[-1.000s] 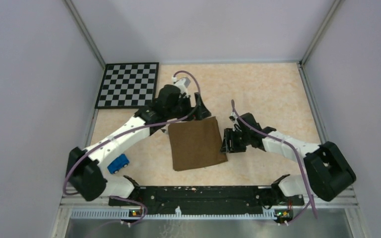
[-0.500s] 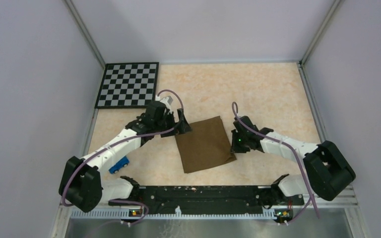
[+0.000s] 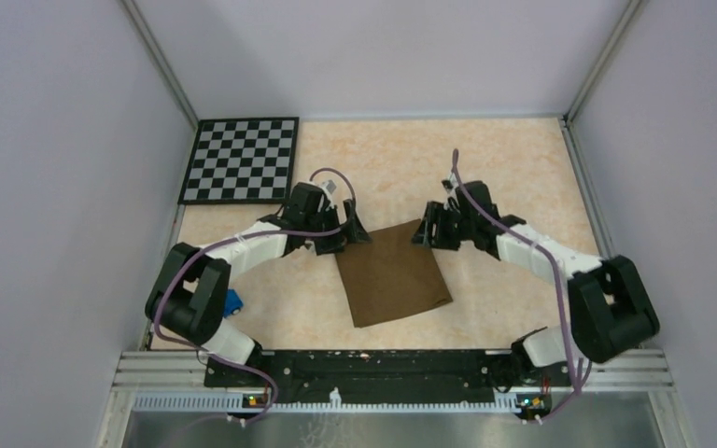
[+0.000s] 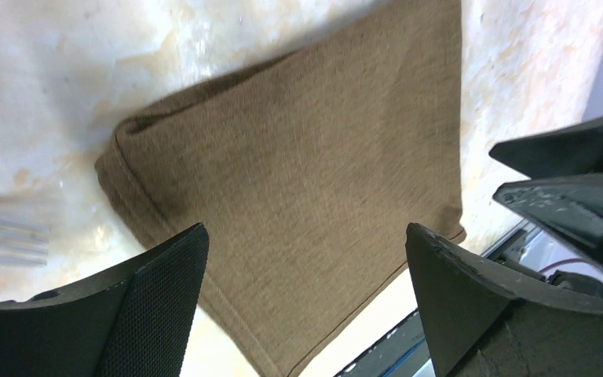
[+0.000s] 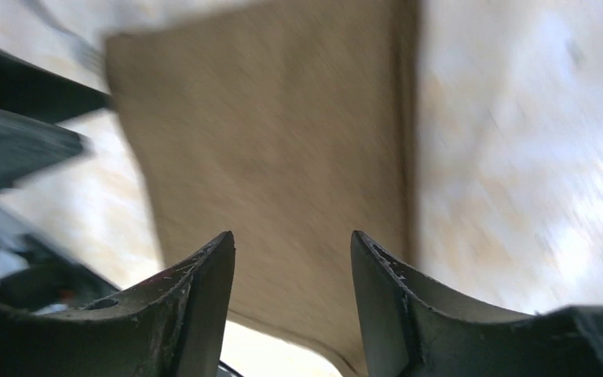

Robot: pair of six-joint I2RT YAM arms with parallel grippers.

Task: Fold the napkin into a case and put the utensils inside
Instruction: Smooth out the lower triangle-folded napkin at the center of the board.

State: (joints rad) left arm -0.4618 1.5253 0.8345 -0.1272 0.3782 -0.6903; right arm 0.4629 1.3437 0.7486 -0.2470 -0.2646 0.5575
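Left gaping wide open, right half open, both holding nothing: left claw at 11 o'clock of the napkin, right claw at 1 o'clock, up from 3 o'clock a moment ago. Lying flat, tilted a bit more than before.

Blue toy car is mostly hidden behind the left arm. Napkin is motion-blurred in right wrist view. Grey utensil is blurred, cut off at frame edge.

Pale lilac walls around a peach-marbled tabletop
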